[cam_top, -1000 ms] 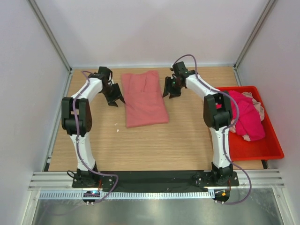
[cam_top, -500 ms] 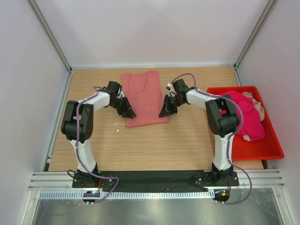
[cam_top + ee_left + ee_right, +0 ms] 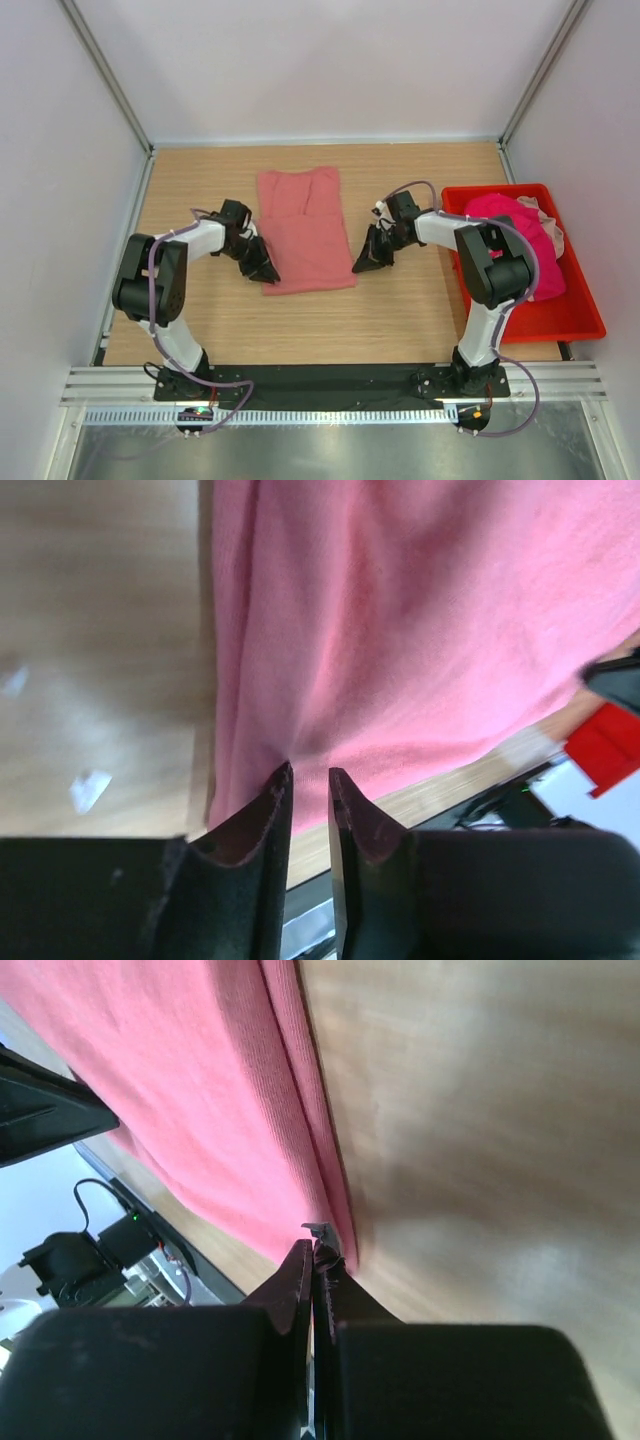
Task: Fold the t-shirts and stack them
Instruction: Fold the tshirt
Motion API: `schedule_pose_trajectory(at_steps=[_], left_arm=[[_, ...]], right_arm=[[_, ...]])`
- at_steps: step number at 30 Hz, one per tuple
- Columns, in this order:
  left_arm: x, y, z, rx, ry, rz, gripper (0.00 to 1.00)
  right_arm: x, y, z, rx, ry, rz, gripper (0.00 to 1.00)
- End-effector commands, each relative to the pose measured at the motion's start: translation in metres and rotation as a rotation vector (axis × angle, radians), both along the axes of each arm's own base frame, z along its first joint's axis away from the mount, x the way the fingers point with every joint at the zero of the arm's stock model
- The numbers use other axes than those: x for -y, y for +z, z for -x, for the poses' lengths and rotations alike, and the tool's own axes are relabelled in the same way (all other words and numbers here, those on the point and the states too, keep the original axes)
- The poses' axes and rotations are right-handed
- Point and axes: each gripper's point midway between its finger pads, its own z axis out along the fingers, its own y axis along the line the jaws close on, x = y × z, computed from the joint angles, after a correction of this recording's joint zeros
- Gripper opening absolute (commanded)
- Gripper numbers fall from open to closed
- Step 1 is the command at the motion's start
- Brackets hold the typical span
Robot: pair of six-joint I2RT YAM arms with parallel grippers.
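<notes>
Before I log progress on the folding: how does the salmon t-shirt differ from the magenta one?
The salmon t-shirt lies folded flat on the table; the magenta t-shirt sits crumpled in the red bin. The salmon t-shirt is paler, the magenta t-shirt vivid. Both are pink cloth.

1. Bare table (image 3: 330, 320) nearer than the salmon t-shirt (image 3: 300, 225) gives open passage.
2. The red bin (image 3: 585, 322), heaped with t-shirts (image 3: 520, 250), blocks the right.
3. The walls (image 3: 300, 70) close in left, back and right.
</notes>
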Motion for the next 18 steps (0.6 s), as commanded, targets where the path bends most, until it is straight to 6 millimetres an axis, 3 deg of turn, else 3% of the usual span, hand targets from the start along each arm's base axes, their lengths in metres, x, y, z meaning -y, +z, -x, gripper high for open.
schedule_pose_trajectory(at_steps=[1, 4, 5, 6, 7, 9, 12, 14, 16, 18], left_arm=[[-0.015, 0.020, 0.014, 0.024, -0.046, -0.070, 0.24], [-0.006, 0.058, -0.012, 0.122, -0.047, -0.028, 0.28], [-0.004, 0.063, -0.018, 0.133, -0.047, -0.028, 0.29], [-0.001, 0.079, -0.035, 0.175, -0.040, -0.015, 0.29], [0.001, 0.074, -0.042, 0.158, -0.039, -0.012, 0.29], [0.003, 0.085, -0.064, 0.184, -0.025, 0.001, 0.29], [0.000, 0.077, -0.092, 0.181, 0.014, 0.014, 0.29], [0.001, 0.061, -0.106, 0.160, 0.025, 0.030, 0.29], [0.000, 0.060, -0.123, 0.179, 0.025, 0.041, 0.29], [0.000, 0.042, -0.132, 0.160, 0.006, 0.033, 0.29]], right_arm=[[-0.001, 0.041, -0.008, 0.087, -0.013, -0.011, 0.01], [-0.008, 0.067, -0.033, 0.166, -0.017, -0.031, 0.03], [-0.011, 0.071, -0.041, 0.181, -0.018, -0.035, 0.04], [-0.014, 0.061, -0.048, 0.155, -0.023, -0.031, 0.05], [-0.021, 0.075, -0.065, 0.190, -0.022, -0.057, 0.08], [-0.029, 0.066, -0.083, 0.183, -0.032, -0.068, 0.13], [-0.042, 0.065, -0.114, 0.217, -0.024, -0.091, 0.18], [-0.047, 0.062, -0.125, 0.222, -0.019, -0.107, 0.19], [-0.054, 0.052, -0.137, 0.208, -0.014, -0.123, 0.19], [-0.057, 0.047, -0.148, 0.215, -0.016, -0.127, 0.19]])
